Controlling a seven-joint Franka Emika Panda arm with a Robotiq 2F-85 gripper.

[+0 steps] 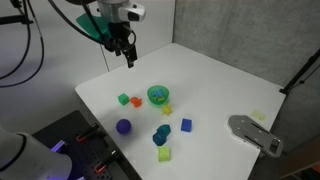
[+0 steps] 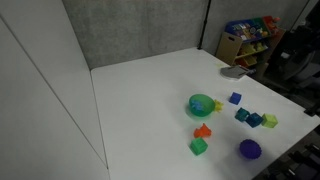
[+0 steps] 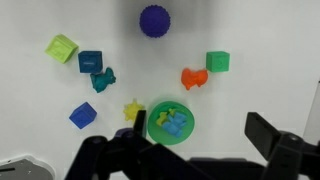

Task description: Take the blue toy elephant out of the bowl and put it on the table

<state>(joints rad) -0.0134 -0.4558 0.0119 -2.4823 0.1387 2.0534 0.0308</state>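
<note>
The green bowl [image 3: 186, 136] sits on the white table [image 3: 270, 60]. The light-blue toy elephant [image 3: 174, 125] lies inside it beside a small yellow piece. In the wrist view my gripper [image 3: 200, 130] is open and empty, high above the table. Its left finger overlaps the bowl's left edge and its right finger is over bare table. In an exterior view the gripper [image 1: 127, 52] hangs well above the table [image 1: 220, 80], up and to the left of the bowl [image 1: 151, 99]. The bowl [image 2: 202, 104] also shows in the other exterior view, where the gripper is out of view.
Toys lie around the bowl: a purple ball [image 3: 154, 20], lime cube [image 3: 62, 47], teal cube [image 3: 90, 61], teal lump [image 3: 102, 78], blue cube [image 3: 83, 115], yellow star [image 3: 133, 110], orange piece [image 3: 193, 78] and green cube [image 3: 218, 62]. A grey object [image 1: 255, 133] lies near the table edge.
</note>
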